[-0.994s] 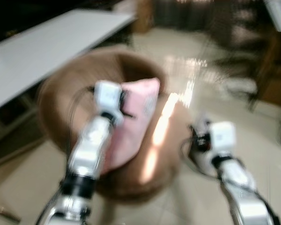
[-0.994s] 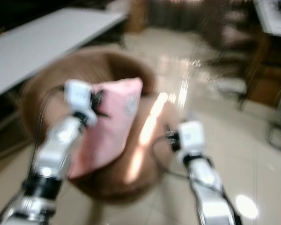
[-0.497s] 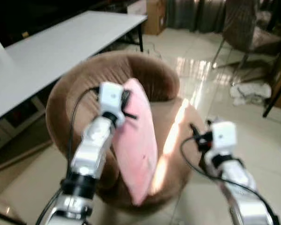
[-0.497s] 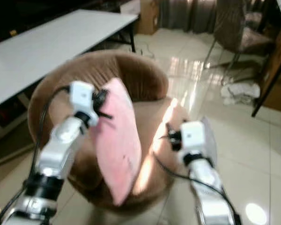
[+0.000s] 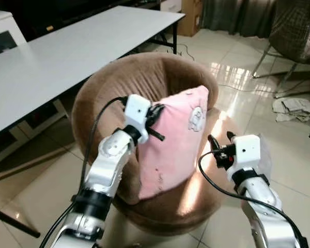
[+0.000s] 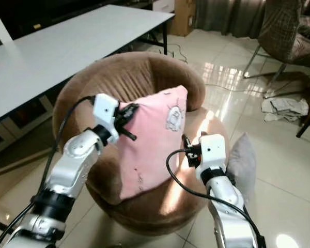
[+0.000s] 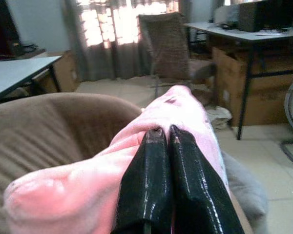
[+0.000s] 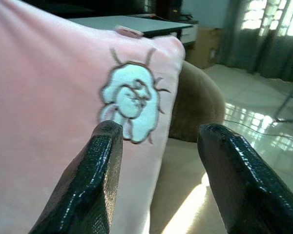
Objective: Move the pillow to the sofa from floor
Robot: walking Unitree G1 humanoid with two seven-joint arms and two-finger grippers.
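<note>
A: Room first?

B: Glossy tiled floor [image 5: 31, 181], long white table [image 5: 67, 46] on my left, curtains [image 7: 112, 34] and a chair [image 6: 284, 36] at the back. Cardboard box [image 5: 191, 15] by the curtains, crumpled cloth [image 5: 294, 106] on the floor to the right. In front of me: round brown sofa [image 5: 160, 77], curved backrest.

A: Pillow?

B: Pink pillow [image 5: 173, 144] is off the floor, up over the sofa seat, standing roughly upright w/ its lower corner at or near the cushion. White flower patch near its upper right corner.

A: Left side?

B: Left gripper [image 7: 167, 141] is pinched on the pillow's upper left edge; in the wrist view both fingers are pressed together w/ pink fabric bunched around them.

A: Right?

B: Right gripper [image 8: 158, 141] sits just beside the pillow's right edge, fingers spread apart, holding nothing. One fingertip [image 8: 107, 131] overlaps the flower patch; can't tell if it touches. There's also a grey cushion [image 6: 241, 157] on the floor by the sofa, behind the right arm.
</note>
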